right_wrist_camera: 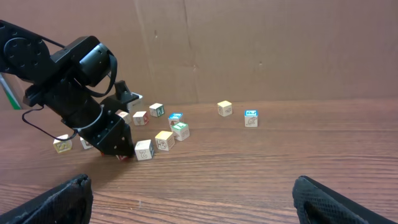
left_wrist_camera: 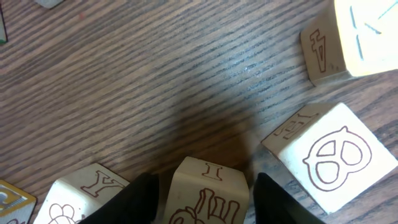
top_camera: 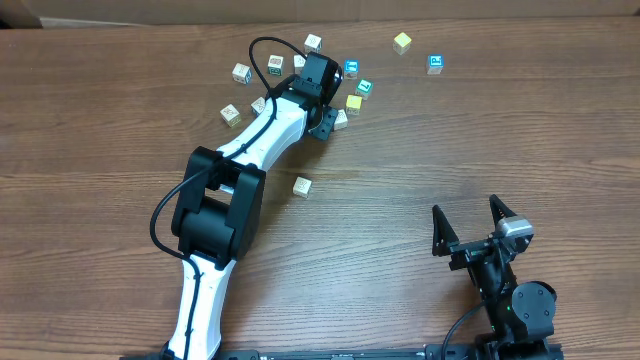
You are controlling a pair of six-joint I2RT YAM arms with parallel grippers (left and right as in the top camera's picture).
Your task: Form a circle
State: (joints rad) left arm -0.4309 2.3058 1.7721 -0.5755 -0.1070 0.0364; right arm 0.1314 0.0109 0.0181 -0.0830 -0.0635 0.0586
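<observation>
Several small whitish cubes with printed faces lie in a loose cluster [top_camera: 300, 80] at the back of the table; no closed circle shows. My left gripper [top_camera: 325, 125] is down among them by a yellow cube [top_camera: 354, 102]. In the left wrist view, its black fingers [left_wrist_camera: 140, 199] stand on either side of a cube marked "I" with a hand drawing [left_wrist_camera: 208, 193]. A narrow gap shows on each side. A pretzel cube [left_wrist_camera: 336, 155] lies to the right and a "Y" cube [left_wrist_camera: 81, 193] to the left. My right gripper [top_camera: 466, 210] rests open over bare wood at the near right.
Three cubes lie apart from the cluster: one yellowish [top_camera: 402, 42] and one blue-faced [top_camera: 435, 63] at the back right, and one [top_camera: 302, 185] nearer the middle. The left arm [top_camera: 250, 150] stretches diagonally across the table's left half.
</observation>
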